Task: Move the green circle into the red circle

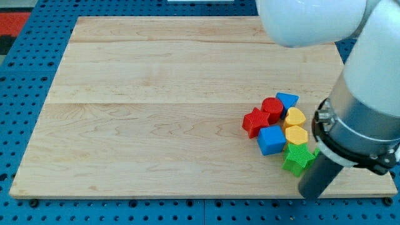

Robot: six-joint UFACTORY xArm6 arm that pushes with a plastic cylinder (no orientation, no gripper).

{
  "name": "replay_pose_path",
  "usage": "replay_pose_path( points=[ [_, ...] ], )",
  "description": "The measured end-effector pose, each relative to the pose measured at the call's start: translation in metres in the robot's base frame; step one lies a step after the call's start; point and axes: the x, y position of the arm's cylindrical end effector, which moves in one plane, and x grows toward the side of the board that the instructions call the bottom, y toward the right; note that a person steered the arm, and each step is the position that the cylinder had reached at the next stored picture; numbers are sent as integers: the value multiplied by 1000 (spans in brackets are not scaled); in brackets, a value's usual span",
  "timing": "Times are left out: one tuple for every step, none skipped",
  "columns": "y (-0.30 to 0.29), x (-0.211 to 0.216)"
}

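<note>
The red circle point(272, 109) sits in a tight cluster of blocks at the board's right. A green star point(297, 159) lies at the cluster's bottom. A sliver of green point(315, 152) shows just right of the star at the arm's edge; I cannot make out its shape. No full green circle is in sight. My tip point(310, 194) is at the end of the dark rod, just below and right of the green star, near the board's bottom edge. The arm's body hides the area right of the cluster.
The cluster also holds a red star point(254, 121), a blue triangle point(288, 99), a yellow heart point(294, 117), a yellow hexagon point(296, 135) and a blue cube point(271, 140). The wooden board point(156, 125) lies on a blue pegboard.
</note>
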Motion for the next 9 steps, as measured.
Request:
replay_pose_path(
  points=[
    [49, -11],
    [66, -11],
    [64, -17],
    [34, -49],
    [20, -82],
    [0, -111],
    [-21, -133],
    [-26, -119],
    [-50, -107]
  ],
)
